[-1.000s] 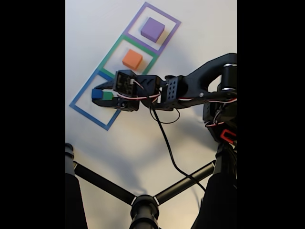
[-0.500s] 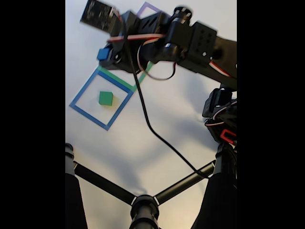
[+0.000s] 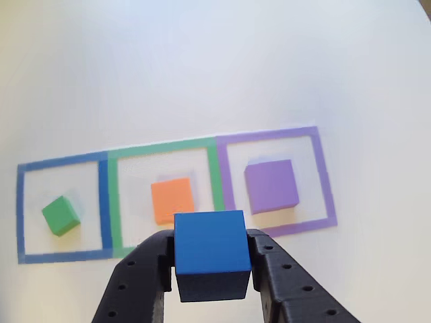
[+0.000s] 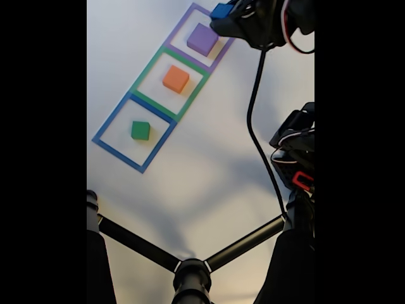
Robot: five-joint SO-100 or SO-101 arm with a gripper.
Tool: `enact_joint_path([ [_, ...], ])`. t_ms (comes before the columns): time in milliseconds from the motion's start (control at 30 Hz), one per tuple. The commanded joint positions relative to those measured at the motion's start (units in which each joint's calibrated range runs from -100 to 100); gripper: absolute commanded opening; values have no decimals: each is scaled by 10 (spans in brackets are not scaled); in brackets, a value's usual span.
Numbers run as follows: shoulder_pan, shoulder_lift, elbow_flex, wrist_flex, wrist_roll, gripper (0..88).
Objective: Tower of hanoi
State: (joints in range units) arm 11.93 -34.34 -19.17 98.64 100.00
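Three tape squares are lying in a row on the white table | other view: gripper is clenching the blue cube squarely, held aloft | fixed view: green cube, orange block, purple slab are sitting flat, one per square; blue cube is hanging beside the purple slab.

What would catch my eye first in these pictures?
Probably the blue cube clamped in the black gripper, held up off the white table. Behind it, three tape squares in a row each hold one block: green cube, orange block, purple slab.
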Motion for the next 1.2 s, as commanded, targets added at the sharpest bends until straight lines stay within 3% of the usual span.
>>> enact_joint_path([
  [0,81,-37,18,9,0,9],
  [233,158,-105,229,-135,0,16],
  [633,186,-150,569,-483,0,9],
  [1167,194,11,831,-990,0,11],
])
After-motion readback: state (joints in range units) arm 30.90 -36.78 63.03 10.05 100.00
